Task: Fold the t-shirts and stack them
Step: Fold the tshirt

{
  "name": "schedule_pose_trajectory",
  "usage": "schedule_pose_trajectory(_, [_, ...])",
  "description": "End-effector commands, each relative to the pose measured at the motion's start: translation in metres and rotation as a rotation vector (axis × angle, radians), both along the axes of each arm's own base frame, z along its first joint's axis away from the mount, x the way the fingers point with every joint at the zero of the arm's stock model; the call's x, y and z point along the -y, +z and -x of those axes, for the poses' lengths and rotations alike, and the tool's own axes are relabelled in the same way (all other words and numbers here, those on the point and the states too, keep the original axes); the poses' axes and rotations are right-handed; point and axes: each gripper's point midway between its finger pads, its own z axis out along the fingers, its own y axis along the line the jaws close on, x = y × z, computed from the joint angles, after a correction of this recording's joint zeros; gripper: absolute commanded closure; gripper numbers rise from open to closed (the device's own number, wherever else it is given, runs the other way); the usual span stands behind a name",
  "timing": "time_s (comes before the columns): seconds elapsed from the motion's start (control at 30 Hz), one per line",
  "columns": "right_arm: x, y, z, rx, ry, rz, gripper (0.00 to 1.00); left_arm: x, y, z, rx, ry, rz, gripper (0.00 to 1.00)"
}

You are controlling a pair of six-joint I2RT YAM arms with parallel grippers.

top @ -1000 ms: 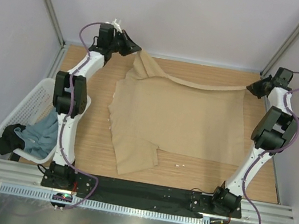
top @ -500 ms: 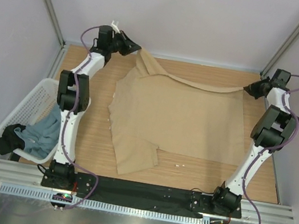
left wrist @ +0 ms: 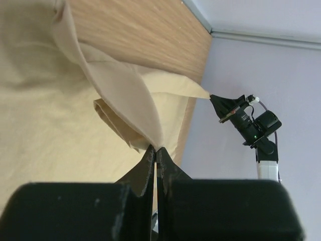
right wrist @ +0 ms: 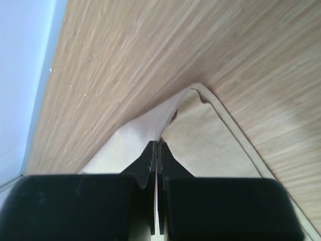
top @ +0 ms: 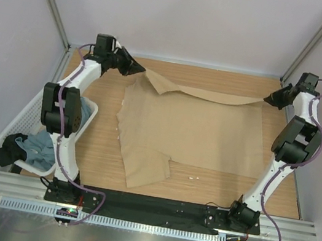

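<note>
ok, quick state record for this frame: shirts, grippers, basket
tan shirt: spread on table, far edge lifted and stretched between the grippers
left gripper: shut on tan shirt, far left corner
right gripper: shut on tan shirt, far right corner
grey-blue shirt: crumpled in basket
basket: at table's left side
fold: not yet made
stack: not started

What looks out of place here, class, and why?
The grey-blue cloth t-shirt lies crumpled in the white plastic mesh basket at the left edge of the wooden table, not spread out like the tan-beige t-shirt.
</note>
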Motion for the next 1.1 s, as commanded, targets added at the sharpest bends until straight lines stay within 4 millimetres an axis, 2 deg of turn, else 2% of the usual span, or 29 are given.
schedule_pose_trajectory(0.0, [0.002,0.032,0.018,-0.001,0.036,0.063,0.99,-0.005,0.025,0.036,-0.028,-0.024,0.018,1.0])
schedule_pose_trajectory(0.2, [0.006,0.037,0.035,-0.048,0.035,0.119,0.99,-0.012,0.029,0.069,-0.058,-0.005,0.011,1.0])
schedule_pose_trajectory(0.4, [0.006,0.035,0.043,-0.076,0.03,0.121,0.99,-0.015,0.015,0.095,-0.141,0.012,0.021,1.0])
schedule_pose_trajectory(0.43, [0.007,0.033,0.045,-0.083,0.029,0.124,0.99,-0.015,0.02,0.1,-0.133,0.014,0.023,1.0])
schedule_pose_trajectory(0.57, [0.007,0.027,0.052,-0.109,0.036,0.138,0.99,-0.017,0.003,0.118,-0.181,0.027,0.016,1.0])
schedule_pose_trajectory(0.87, [0.008,0.017,0.065,-0.156,0.033,0.159,0.99,-0.018,-0.023,0.146,-0.242,0.022,-0.003,1.0])
schedule_pose_trajectory(1.07, [0.009,0.013,0.069,-0.169,0.036,0.167,0.99,-0.021,-0.033,0.155,-0.269,0.024,-0.025,1.0])
